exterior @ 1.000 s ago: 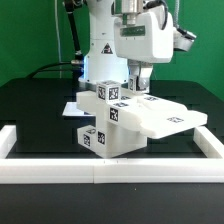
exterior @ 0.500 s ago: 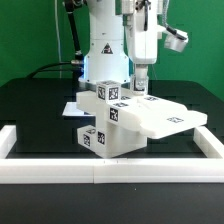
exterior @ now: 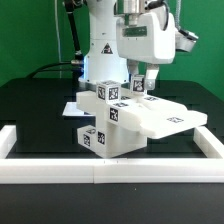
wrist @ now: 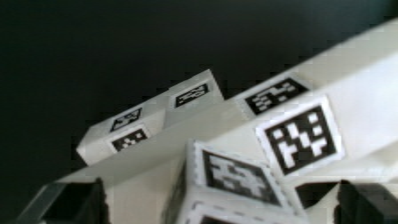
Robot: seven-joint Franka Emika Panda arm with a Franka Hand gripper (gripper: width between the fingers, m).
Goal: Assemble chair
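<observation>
The partly built chair stands mid-table: stacked white tagged blocks with a flat slab jutting toward the exterior view's right. My gripper hangs just above its back top, open. In the wrist view the gripper has its dark fingers wide apart on either side of a tagged block of the chair, with a gap at each side. Further tagged faces of the chair lie behind it. Nothing is gripped.
White border rails frame the black table at the front and both sides. A thin flat white sheet, apparently the marker board, lies behind the chair on the exterior view's left. The robot's base stands at the back.
The jaws were partly open and are now wide open. The hand turned about its axis half a second ago and has turned back, staying above the chair's top.
</observation>
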